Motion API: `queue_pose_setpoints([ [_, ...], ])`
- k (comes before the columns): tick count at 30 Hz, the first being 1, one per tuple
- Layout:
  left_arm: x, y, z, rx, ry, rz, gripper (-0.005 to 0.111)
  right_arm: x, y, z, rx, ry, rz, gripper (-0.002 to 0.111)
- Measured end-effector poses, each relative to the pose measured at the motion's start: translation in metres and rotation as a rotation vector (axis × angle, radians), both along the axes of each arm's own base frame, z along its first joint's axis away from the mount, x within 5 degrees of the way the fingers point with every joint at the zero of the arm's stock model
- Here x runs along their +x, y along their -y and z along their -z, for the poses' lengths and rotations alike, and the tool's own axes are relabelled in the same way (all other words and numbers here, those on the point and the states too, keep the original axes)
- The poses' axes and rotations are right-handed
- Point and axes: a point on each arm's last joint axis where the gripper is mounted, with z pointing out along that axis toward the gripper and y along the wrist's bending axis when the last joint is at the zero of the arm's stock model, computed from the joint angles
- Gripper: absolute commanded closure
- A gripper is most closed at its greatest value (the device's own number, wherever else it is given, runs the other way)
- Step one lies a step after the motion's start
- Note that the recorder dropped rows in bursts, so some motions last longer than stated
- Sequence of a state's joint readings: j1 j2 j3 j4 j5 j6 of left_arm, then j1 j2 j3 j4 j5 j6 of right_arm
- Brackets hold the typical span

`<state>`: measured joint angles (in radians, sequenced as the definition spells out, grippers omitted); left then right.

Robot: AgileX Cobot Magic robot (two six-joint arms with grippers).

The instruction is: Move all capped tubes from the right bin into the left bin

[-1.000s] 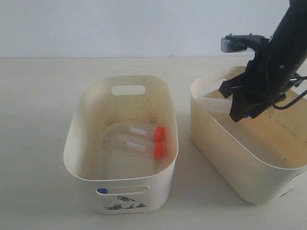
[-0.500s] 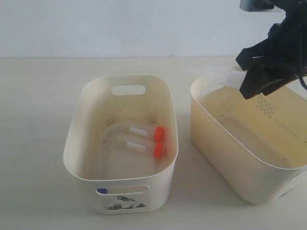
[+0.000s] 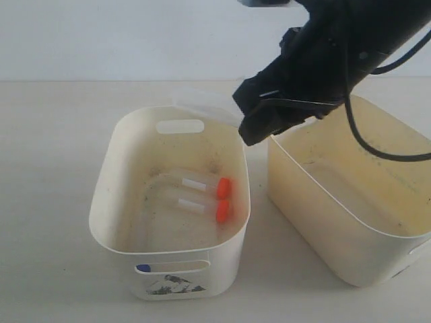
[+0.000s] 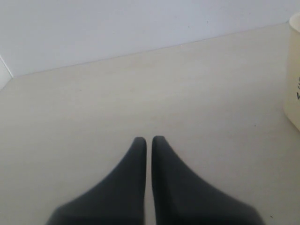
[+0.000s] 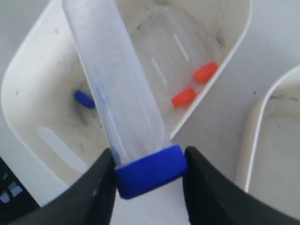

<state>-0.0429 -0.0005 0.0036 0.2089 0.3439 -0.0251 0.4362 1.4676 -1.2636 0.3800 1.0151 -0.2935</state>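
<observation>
My right gripper (image 3: 254, 128) hangs above the back right rim of the left bin (image 3: 101, 202). It is shut on the dark blue cap (image 5: 149, 169) of a clear capped tube (image 5: 117, 79). The tube's faint body (image 3: 202, 104) sticks out over that bin. Two orange-capped tubes (image 3: 202, 185) (image 3: 199, 206) lie side by side on the left bin's speckled floor. The cream-yellow right bin (image 3: 316, 195) shows no tube on the part of its floor that I see. My left gripper (image 4: 146, 139) is shut on nothing, low over bare table, with the left bin's wall (image 4: 293, 70) at the frame's edge.
A small blue mark (image 3: 143, 268) shows in the left bin's front handle slot, above a dark torn label (image 3: 175, 286). The two bins stand a hand's width apart on a pale table (image 3: 54, 134). A black cable (image 3: 377, 151) from the right arm loops over the right bin.
My right gripper has risen out of the right bin and swung left to the left bin's back right rim, with the blue-capped tube in it.
</observation>
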Motion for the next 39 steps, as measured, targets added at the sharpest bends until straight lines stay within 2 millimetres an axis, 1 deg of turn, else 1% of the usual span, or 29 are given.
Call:
queue_pose_setpoints([
  [1,0.000,0.000,0.000,0.000,0.000,0.000,0.102,0.000,-0.003,-0.001,0.006,0.013,-0.004,0.094],
  [5,0.000,0.000,0.000,0.000,0.000,0.000,0.102,0.002,-0.009,0.002,0.013,0.026,-0.009,0.059],
  [6,0.000,0.000,0.000,0.000,0.000,0.000,0.102,0.004,-0.010,0.005,0.011,0.022,-0.007,0.053],
  [7,0.000,0.000,0.000,0.000,0.000,0.000,0.102,0.006,-0.011,0.007,0.010,0.022,-0.005,0.052],
  [8,0.000,0.000,0.000,0.000,0.000,0.000,0.102,0.007,-0.012,0.009,0.008,0.019,-0.006,0.055],
  [9,0.000,0.000,0.000,0.000,0.000,0.000,0.102,0.008,-0.012,0.010,0.008,0.019,-0.004,0.063],
  [11,0.000,0.000,0.000,0.000,0.000,0.000,0.102,0.009,-0.013,0.011,0.010,0.015,0.002,0.084],
  [12,0.000,0.000,0.000,0.000,0.000,0.000,0.102,0.009,-0.013,0.011,0.011,0.015,0.003,0.099],
  [13,0.000,0.000,0.000,0.000,0.000,0.000,0.102,0.009,-0.013,0.011,0.011,0.017,0.004,0.108],
  [15,0.000,0.000,0.000,0.000,0.000,0.000,0.102,0.010,-0.012,0.011,0.001,0.026,0.003,0.109],
  [17,0.000,0.000,0.000,0.000,0.000,0.000,0.102,0.011,-0.008,0.013,-0.049,0.046,0.000,0.109],
  [19,0.000,0.000,0.000,0.000,0.000,0.000,0.102,0.012,-0.001,0.015,-0.127,0.051,0.036,0.109],
  [21,0.000,0.000,0.000,0.000,0.000,0.000,0.102,0.013,0.011,0.013,-0.222,0.076,0.115,0.109],
  [22,0.000,0.000,0.000,0.000,0.000,0.000,0.102,0.013,0.022,0.009,-0.303,0.100,0.183,0.109],
  [25,0.000,0.000,0.000,0.000,0.000,0.000,0.102,0.011,0.041,0.001,-0.439,0.137,0.291,0.109],
  [30,0.000,0.000,0.000,0.000,0.000,0.000,0.102,0.003,0.057,-0.008,-0.468,0.115,0.369,0.109],
  [33,0.000,0.000,0.000,0.000,0.000,0.000,0.102,-0.001,0.059,-0.011,-0.459,0.102,0.394,0.109],
  [39,0.000,0.000,0.000,0.000,0.000,0.000,0.102,0.000,0.059,-0.011,-0.456,0.104,0.398,0.109],
])
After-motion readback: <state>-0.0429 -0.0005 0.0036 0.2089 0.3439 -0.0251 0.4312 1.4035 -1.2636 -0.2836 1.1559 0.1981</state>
